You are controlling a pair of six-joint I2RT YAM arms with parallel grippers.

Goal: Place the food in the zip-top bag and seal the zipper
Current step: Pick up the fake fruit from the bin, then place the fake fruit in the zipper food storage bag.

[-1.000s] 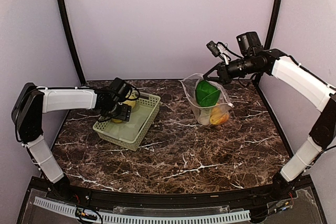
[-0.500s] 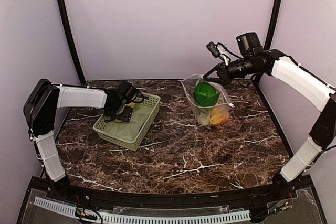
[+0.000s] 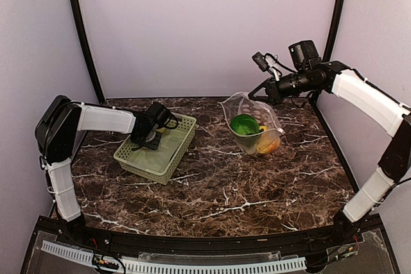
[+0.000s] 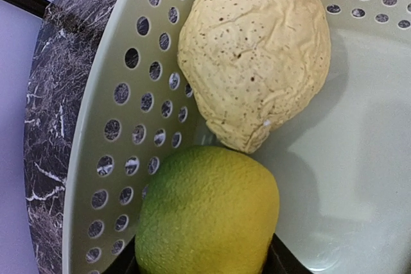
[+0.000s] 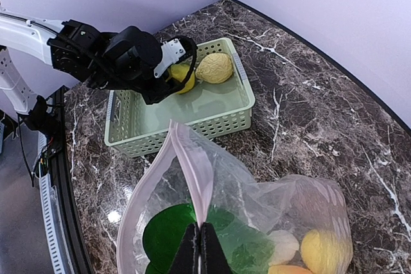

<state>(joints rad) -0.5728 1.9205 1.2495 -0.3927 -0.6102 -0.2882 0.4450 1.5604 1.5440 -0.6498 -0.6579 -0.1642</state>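
On the left of the top view sits the basket (image 3: pixel 182 144). The left gripper (image 5: pixel 179 74) reaches down into its far corner. Its jaws stand on both sides of a lemon (image 4: pixel 205 213), which is yellow with a green side. It is not clear whether they squeeze it or just sit beside it. A potato (image 4: pixel 257 56) lies right against the lemon, by the basket wall.

To the right of the middle, the bag (image 3: pixel 239 104) stands on the table (image 3: pixel 212 184), well apart from the basket. Its mouth is open and faces up. Inside are the bok choy (image 3: pixel 244 124), a yellow piece (image 5: pixel 321 248) and an orange piece (image 3: pixel 270 146). The right gripper (image 5: pixel 200 246) is pinched tight on the zipper (image 5: pixel 196 171) edge and holds the bag up.

The lemon is round and smooth, so it could pop out of the jaws and roll. The potato touches it, so a lift could knock the potato about. Only one spot of the bag is held. The mouth could flop shut, or the bag could tip and spill the food. If the mouth sags, the lemon could hit the rim and fall on the table.
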